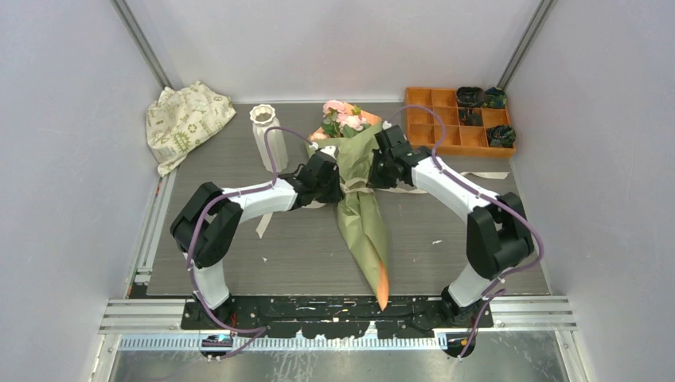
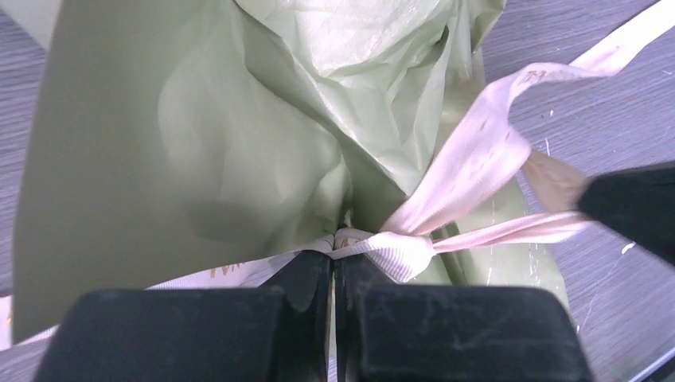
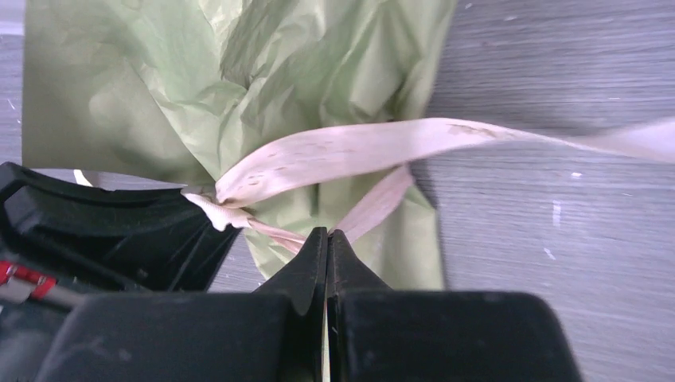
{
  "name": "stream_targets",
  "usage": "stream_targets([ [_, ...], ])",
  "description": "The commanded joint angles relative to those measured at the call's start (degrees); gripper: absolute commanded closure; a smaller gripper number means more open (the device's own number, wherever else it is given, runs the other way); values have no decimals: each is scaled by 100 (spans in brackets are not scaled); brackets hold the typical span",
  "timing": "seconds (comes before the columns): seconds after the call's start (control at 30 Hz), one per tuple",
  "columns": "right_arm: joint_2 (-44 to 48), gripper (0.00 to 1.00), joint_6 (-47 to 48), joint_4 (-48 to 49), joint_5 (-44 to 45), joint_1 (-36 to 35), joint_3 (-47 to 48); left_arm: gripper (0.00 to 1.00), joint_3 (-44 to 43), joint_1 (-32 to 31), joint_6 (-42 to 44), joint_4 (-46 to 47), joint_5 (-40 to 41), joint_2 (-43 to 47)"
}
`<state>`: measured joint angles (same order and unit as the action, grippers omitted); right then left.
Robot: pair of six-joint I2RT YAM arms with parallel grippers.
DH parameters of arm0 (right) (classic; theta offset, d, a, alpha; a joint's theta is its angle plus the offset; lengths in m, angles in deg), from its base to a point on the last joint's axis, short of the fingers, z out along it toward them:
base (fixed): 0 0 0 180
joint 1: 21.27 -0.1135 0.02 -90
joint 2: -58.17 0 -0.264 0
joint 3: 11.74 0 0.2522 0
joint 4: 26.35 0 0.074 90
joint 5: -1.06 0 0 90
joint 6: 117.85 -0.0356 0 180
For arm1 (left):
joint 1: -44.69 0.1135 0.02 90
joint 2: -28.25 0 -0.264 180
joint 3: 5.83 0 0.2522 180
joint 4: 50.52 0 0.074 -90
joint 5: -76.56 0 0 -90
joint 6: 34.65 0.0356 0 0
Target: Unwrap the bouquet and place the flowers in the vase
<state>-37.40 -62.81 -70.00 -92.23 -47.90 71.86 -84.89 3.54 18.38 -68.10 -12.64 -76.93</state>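
Bouquet (image 1: pixel 362 219) ribbon (image 2: pixel 477 151) pinched from both sides: left gripper (image 2: pixel 334 247) clamped on the band beside the knot, right gripper (image 3: pixel 327 235) clamped on a tail. Lies flat mid-desk (image 1: pixel 239 255), flowers (image 1: pixel 344 115) pointing away from the arms, vase (image 1: pixel 267 139) upright near their left.

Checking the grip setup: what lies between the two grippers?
The waist of the bouquet, cinched by the cream ribbon, lies between the left gripper and the right gripper; the top view shows it.
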Motion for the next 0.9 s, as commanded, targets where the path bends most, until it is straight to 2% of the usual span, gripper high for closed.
stream_targets([
  [0.0, 730, 99, 218, -412, 1011, 16, 196, 100, 17, 19, 190, -213, 598, 389],
  [0.23, 1202, 99, 383, -806, 1688, 482, 133, 100, 154, 39, 239, -335, 847, 519],
  [0.33, 1295, 99, 415, -842, 1530, 1080, 13, 100, 191, 62, 247, -377, 895, 556],
  [0.47, 1355, 99, 624, -781, 980, 1042, 57, 100, 191, 63, 243, -341, 862, 589],
  [0.6, 1185, 73, 593, -688, 948, 364, 155, 100, 102, 61, 242, -373, 843, 530],
  [0.67, 1082, 64, 503, -571, 750, 120, 138, 100, 101, 63, 235, -379, 836, 538],
  [0.87, 690, 59, 211, -62, -127, -88, -48, 100, 114, 62, 241, -386, 853, 595],
])
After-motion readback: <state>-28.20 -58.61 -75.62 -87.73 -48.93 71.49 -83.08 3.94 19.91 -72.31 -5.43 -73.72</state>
